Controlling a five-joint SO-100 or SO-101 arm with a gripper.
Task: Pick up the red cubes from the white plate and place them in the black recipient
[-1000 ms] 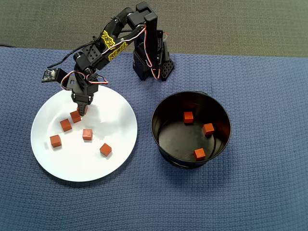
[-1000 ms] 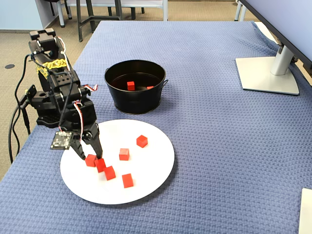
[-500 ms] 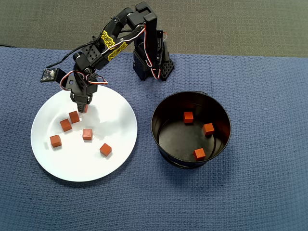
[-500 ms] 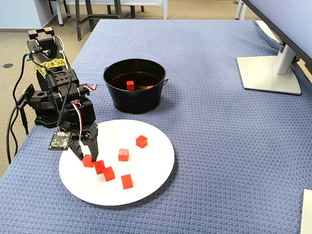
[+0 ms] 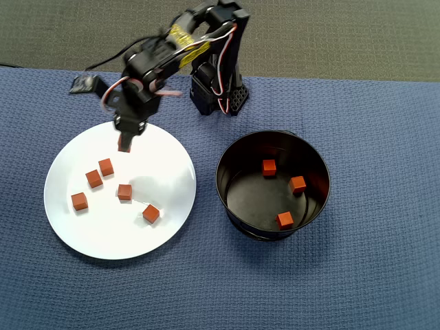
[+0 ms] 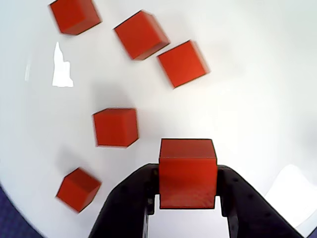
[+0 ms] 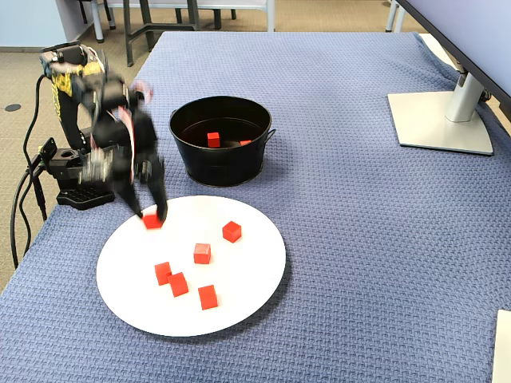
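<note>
Clamped between the two black fingers of the gripper (image 6: 187, 206), one of the red cubes (image 6: 187, 172), jaws parted only by its width and pressing its two sides. Seen from the wrist view, just above the white plate (image 6: 257, 99), near the plate's rim on the arm's side. Blurred in the overhead and fixed views, so height over the plate cannot be told exactly.

Beyond the held cube, five loose cubes on the plate: one close ahead (image 6: 115, 127), one off toward the lower left near the plate edge (image 6: 78, 189), then a pair almost touching (image 6: 141, 34) (image 6: 182, 63), and one farthest at the top left (image 6: 74, 15). Wide bare white to the right side in the wrist view, free of cubes.

Farther off, in the overhead view, the black recipient (image 5: 227, 155) to the right of the plate, rims near but apart, a strip of blue cloth (image 5: 371, 275) between. Inside it, three cubes on the flat bottom (image 5: 269, 167) (image 5: 297, 183) (image 5: 284, 220), spread apart, with open floor toward its left half. Tall straight walls all round.
</note>
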